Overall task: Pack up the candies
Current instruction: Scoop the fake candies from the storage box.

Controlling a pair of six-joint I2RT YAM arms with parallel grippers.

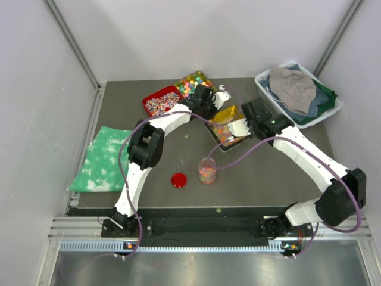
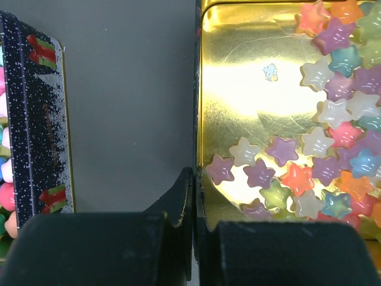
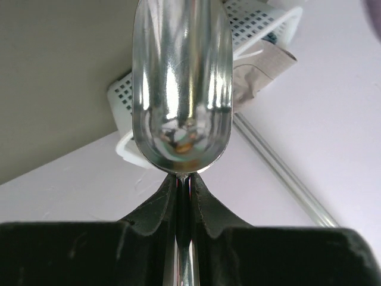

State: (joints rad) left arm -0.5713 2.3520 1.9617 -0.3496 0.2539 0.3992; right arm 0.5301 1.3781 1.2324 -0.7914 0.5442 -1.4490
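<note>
I work in a test booth, a kind of robot lab; plain white walls [image 1: 53, 77] box in one dark table [image 1: 268, 185], and metal bars [image 1: 72, 42] run up the corners. My left arm [image 1: 132, 179] and right arm [image 1: 309, 158] are bolted to a metal rail [image 1: 71, 225] at the near edge of the table; purple wires [image 1: 244, 156] loop along them.

Bright even light, glare on tin [image 2: 238, 89], scoop [image 3: 181, 89]
</note>
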